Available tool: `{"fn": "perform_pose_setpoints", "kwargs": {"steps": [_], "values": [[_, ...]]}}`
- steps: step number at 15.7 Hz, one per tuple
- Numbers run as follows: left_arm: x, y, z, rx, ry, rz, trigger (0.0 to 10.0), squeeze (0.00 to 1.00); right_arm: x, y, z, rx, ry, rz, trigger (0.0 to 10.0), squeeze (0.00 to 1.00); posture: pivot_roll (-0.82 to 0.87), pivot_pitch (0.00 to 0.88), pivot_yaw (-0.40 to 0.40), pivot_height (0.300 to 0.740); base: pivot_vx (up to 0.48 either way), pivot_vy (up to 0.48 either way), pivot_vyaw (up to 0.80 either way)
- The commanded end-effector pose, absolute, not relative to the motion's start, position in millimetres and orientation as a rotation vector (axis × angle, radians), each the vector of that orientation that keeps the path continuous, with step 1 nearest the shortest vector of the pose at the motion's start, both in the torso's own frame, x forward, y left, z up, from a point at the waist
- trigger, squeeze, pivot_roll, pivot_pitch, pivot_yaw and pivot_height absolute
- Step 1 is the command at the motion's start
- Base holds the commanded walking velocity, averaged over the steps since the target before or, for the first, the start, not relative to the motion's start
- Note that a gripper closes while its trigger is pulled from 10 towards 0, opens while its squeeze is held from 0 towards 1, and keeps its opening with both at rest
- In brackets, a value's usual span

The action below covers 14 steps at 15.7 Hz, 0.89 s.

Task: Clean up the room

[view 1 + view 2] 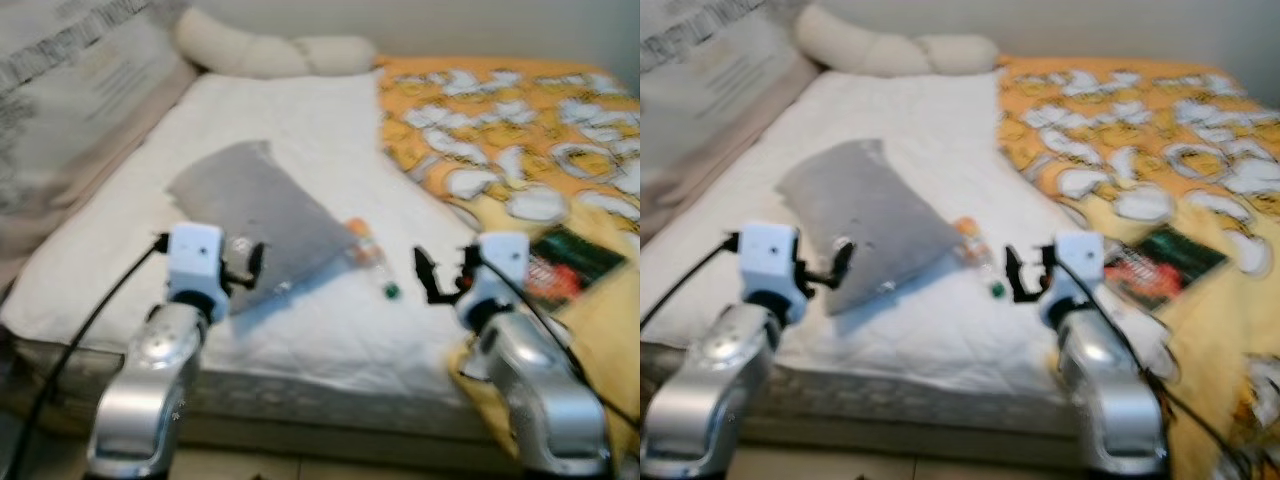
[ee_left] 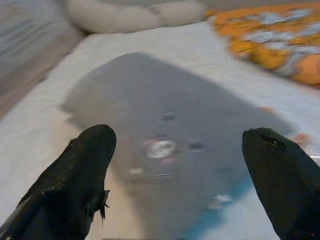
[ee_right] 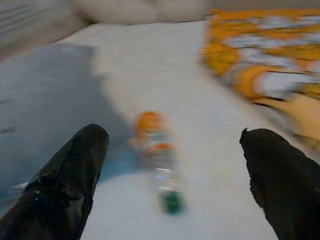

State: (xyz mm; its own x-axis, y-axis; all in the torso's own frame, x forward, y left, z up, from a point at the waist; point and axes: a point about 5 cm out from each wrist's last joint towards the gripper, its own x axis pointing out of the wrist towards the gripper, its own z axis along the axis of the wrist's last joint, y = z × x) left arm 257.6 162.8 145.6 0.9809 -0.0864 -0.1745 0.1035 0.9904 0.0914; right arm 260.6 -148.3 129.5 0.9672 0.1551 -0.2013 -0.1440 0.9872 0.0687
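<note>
On white bed — bottle, labelling illegible

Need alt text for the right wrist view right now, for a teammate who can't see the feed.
The right gripper, fingers open, points at a small plastic bottle with an orange label and green cap, lying on the white bed sheet. A grey pillow lies beside the bottle, and an orange patterned blanket covers the far side of the bed; the picture is blurred.

Head stereo pair above bed; wrist views low, seemingly bedward.
</note>
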Motion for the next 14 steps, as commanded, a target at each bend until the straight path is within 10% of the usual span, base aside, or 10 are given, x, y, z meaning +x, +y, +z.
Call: {"fn": "perform_pose_setpoints", "kwargs": {"steps": [1, 14], "values": [[258.0, 161.6, 147.8, 0.099, 0.163, -0.103, 10.0, 1.0, 262.7, -152.0, 133.4, 0.043, 0.189, 0.138, 10.0, 1.0, 0.0, 0.0, 0.016, 0.74, 0.304, 0.0, 0.0], [259.4, 159.8, 146.8, 0.1, 0.166, -0.113, 10.0, 1.0, 262.0, -154.6, 131.2, 0.029, 0.2, 0.121, 10.0, 1.0, -0.01, 0.0, 0.022, 0.74, 0.298, 0.0, 0.0]]}}
